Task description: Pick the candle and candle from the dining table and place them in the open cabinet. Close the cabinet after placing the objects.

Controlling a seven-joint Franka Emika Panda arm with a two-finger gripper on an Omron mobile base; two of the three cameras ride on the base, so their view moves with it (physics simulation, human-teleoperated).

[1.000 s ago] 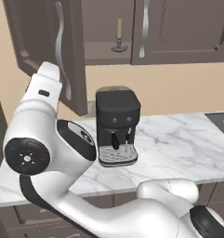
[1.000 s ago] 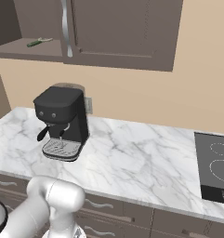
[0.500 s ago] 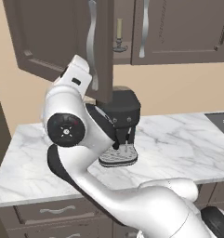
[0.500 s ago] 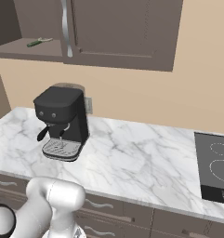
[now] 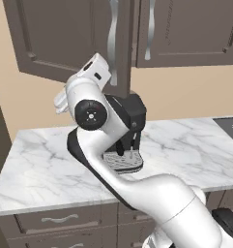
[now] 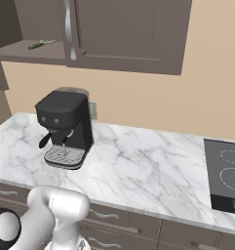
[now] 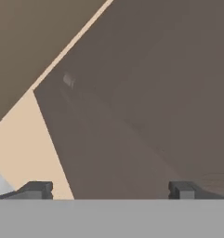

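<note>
Cabinet (image 5: 69,38) flat-panelled (dark brown), tool (image 7: 111,189) spread

Soft, even rendered light; faint shadows, hand view slightly blurred.

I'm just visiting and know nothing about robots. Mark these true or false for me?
1. A black coffee machine stands on the marble counter. True.
2. The jaws of the gripper are clamped on a candle. False: they stand wide apart, with nothing between them.
3. A cooktop sits at the counter's right end. True.
4. The coffee machine lies tipped on its side. False: it stands upright.
5. The hand camera faces a dark brown cabinet door. True.
</note>
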